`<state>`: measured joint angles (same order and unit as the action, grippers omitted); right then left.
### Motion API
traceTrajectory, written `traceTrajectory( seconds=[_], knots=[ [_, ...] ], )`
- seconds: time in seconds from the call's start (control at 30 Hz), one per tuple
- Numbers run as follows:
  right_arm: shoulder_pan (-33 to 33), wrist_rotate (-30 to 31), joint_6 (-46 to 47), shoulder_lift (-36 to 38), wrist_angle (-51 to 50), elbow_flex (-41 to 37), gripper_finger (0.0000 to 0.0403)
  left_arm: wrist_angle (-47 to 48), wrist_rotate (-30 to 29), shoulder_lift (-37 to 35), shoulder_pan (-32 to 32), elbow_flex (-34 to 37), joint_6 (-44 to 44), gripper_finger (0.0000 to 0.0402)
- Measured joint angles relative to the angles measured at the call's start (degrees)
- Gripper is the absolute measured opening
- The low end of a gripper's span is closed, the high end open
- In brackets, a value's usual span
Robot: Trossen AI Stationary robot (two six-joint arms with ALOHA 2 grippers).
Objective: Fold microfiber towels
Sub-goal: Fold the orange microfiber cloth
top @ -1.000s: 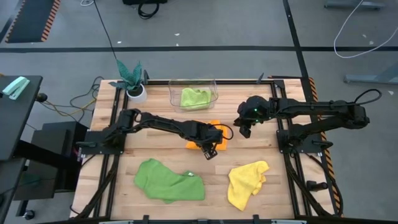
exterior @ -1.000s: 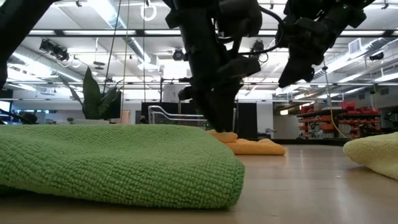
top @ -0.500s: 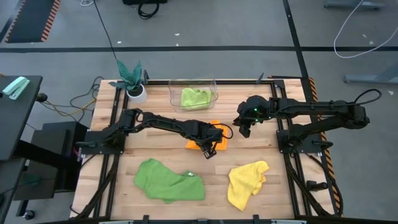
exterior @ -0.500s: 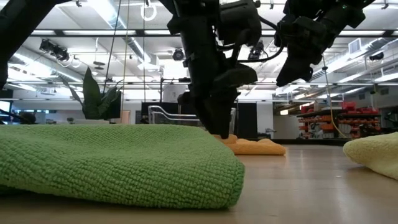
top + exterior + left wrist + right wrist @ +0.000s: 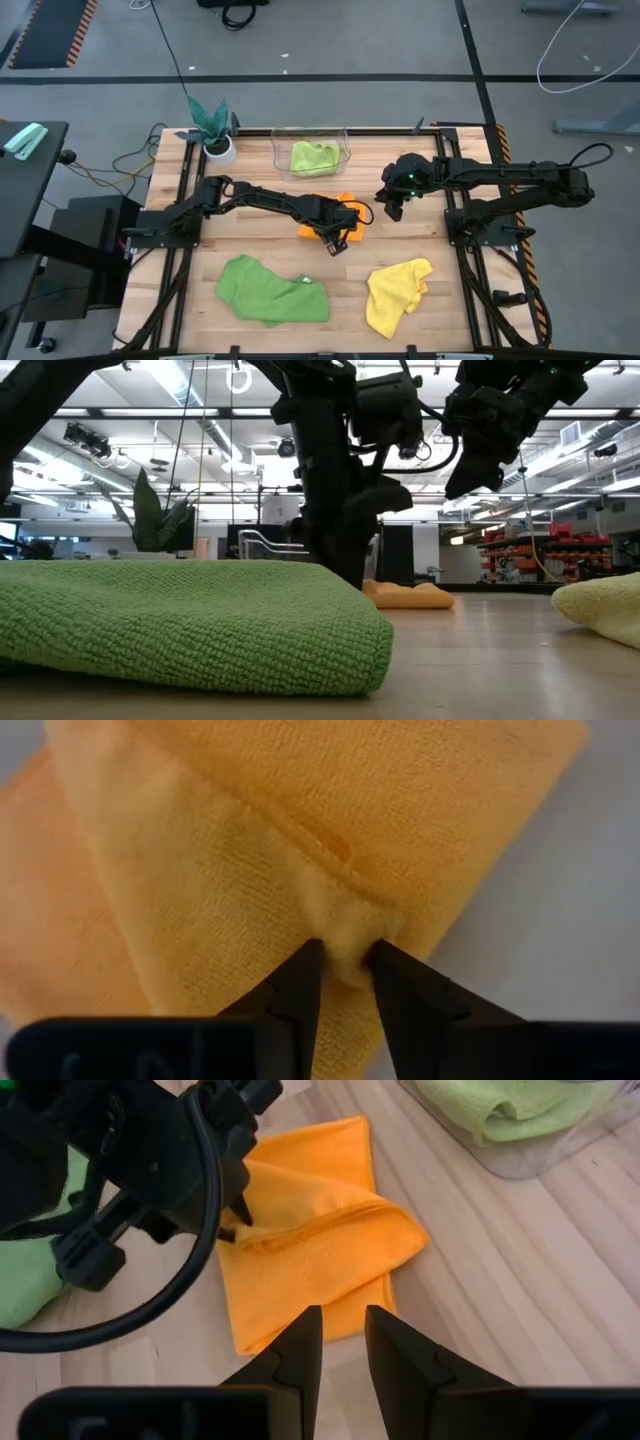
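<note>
Jaws nearly together, the left gripper [image 5: 345,965] pinches a raised fold of the orange towel [image 5: 345,205] at mid-table. The right gripper [image 5: 392,212] hangs above the table just beside that towel, its narrowly parted jaws grasping nothing. The light lime green towel [image 5: 313,156] lies in the clear bin [image 5: 282,160]; the darker green towel [image 5: 270,290] and yellow towel [image 5: 395,295] lie along the near edge.

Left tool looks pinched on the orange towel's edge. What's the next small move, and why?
Probably lift the left tool slightly and draw the pinched edge across the orange towel to finish the fold: its fingers already grip a bunched hem, while the right tool hovers clear above.
</note>
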<state>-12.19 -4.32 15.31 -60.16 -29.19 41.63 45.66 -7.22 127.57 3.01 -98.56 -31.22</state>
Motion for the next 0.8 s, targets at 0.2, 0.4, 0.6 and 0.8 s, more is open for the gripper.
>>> traceTrajectory(
  seconds=[0.2,0.4,0.6,0.8],
  knots=[
    [0.0,0.0,0.1,0.0,0.0,0.0,0.0087,0.0,-2.0,0.0,0.0,0.0,-0.1,0.0034],
    [0.0,0.0,0.1,0.0,0.0,0.0,0.0087,0.7,-4.5,0.0,0.1,-1.8,-0.9,0.0015],
    [0.0,0.0,0.1,0.0,-0.3,0.0,0.0087,2.3,-7.9,0.0,0.0,-6.7,-0.7,0.0007],
    [0.0,0.0,-0.2,0.0,-1.7,0.0,0.0087,10.7,-9.9,0.0,-1.5,-8.9,-1.2,0.0006]
  ],
)
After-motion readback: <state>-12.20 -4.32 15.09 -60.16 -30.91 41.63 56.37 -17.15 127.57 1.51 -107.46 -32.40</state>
